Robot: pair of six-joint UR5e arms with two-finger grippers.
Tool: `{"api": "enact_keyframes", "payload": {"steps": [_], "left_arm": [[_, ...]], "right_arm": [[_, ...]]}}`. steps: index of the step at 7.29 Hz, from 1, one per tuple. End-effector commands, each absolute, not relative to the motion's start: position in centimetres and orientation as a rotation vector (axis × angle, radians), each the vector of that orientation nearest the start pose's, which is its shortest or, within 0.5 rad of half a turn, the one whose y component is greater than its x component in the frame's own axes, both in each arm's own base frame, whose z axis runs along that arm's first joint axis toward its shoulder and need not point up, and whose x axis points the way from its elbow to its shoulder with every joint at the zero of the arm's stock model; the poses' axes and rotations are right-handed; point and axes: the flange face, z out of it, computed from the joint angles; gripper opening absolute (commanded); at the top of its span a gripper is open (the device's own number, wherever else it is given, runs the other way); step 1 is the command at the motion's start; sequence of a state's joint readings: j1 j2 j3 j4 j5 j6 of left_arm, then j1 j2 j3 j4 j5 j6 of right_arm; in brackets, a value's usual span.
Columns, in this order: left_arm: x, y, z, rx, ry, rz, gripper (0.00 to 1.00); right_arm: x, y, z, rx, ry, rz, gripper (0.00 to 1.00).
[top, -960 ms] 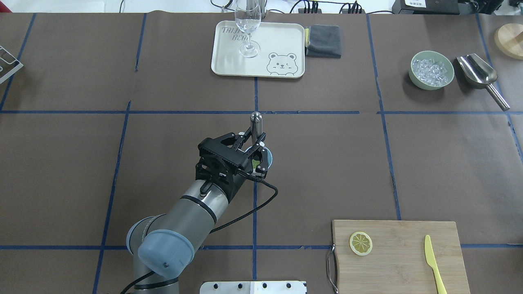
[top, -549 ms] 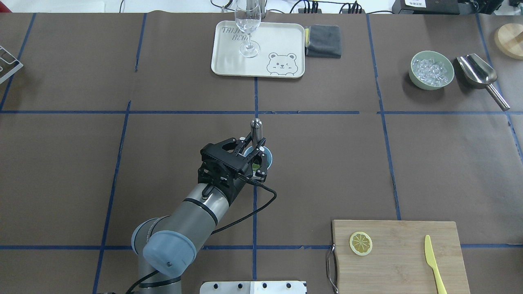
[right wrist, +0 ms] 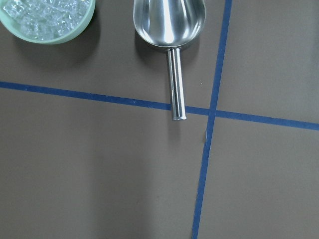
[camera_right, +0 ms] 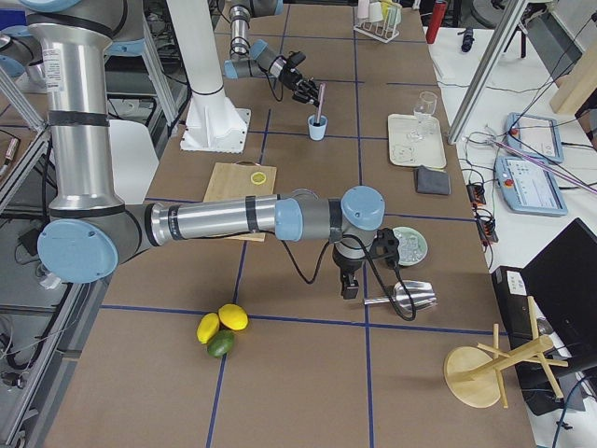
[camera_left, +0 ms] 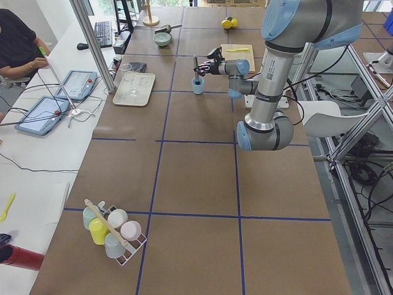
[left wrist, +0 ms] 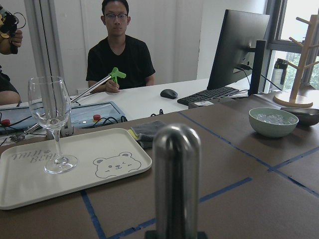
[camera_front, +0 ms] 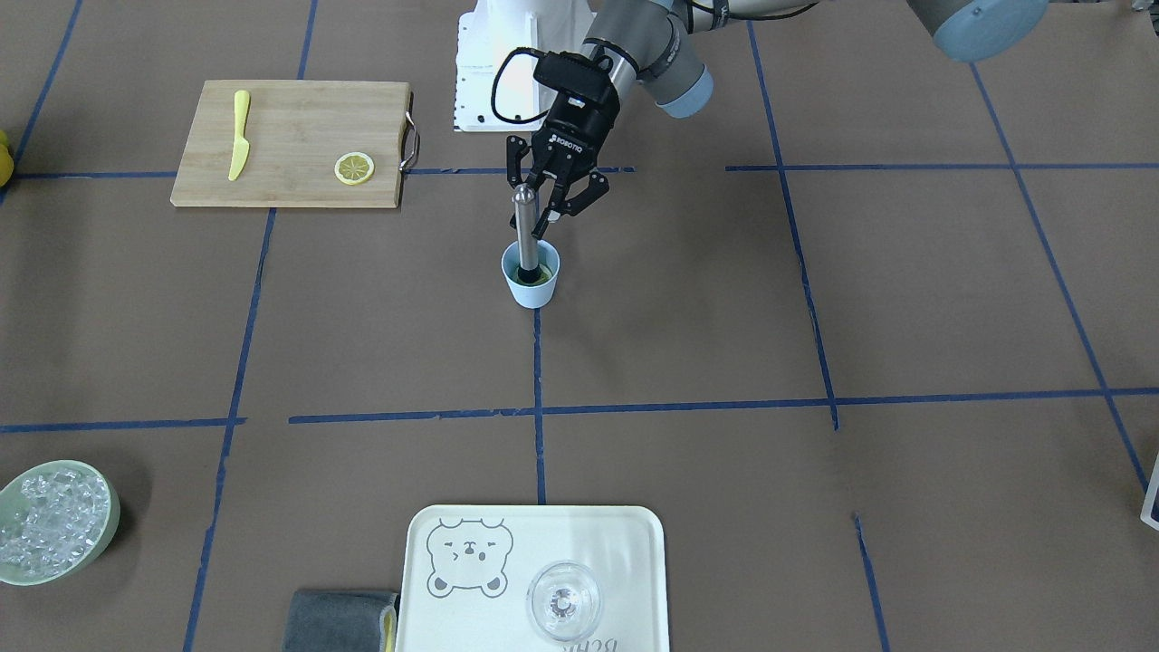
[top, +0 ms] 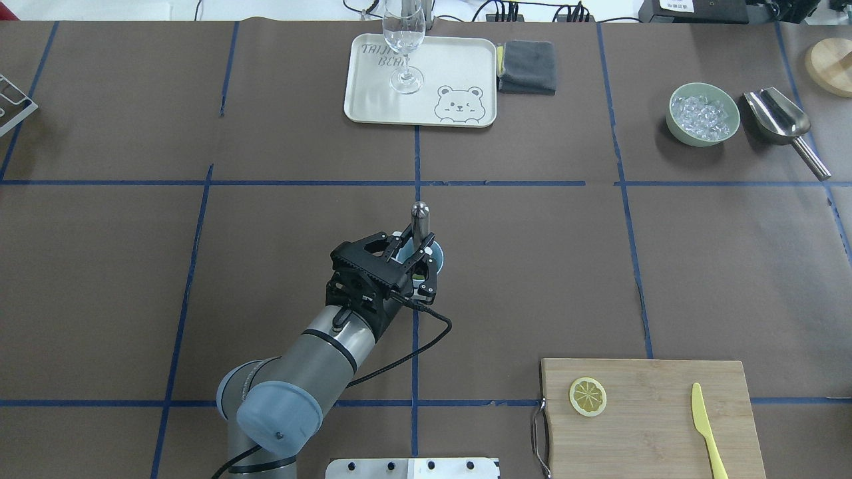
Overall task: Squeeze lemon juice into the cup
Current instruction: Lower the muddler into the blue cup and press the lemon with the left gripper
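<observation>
A long brown table (camera_left: 196, 160) crossed by blue tape lines. The near, large left arm (camera_left: 270, 74) reaches across to the left gripper (camera_left: 204, 66), far off and small. Just below its jaws stands the light-blue cup (camera_left: 198, 85), with a thin metal rod (camera_left: 196, 66) rising upright from it beside the jaws; whether they clasp it is too small to tell.

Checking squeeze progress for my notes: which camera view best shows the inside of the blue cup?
The front-facing view: the cup sits unobstructed, its mouth open to the camera, the metal rod standing in it. The overhead view mostly hides the cup behind the left gripper. Side views show it tiny; wrist views miss it.
</observation>
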State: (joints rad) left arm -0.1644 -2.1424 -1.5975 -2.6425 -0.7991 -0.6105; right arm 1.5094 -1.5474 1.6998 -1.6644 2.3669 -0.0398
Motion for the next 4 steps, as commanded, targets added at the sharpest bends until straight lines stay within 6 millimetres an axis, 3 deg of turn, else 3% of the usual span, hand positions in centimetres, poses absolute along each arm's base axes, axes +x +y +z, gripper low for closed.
{"api": "enact_keyframes", "payload": {"steps": [1, 4], "left_arm": [[57.5, -30.0, 19.4, 1.299, 1.002, -0.035, 0.0], [58.2, -30.1, 20.4, 1.297, 0.997, -0.032, 0.0]], "right_arm": [[3.1, -50.5, 59.1, 0.048, -0.797, -0.12, 1.0], [3.2, -50.5, 59.1, 0.049, -0.797, -0.118, 1.0]]}}
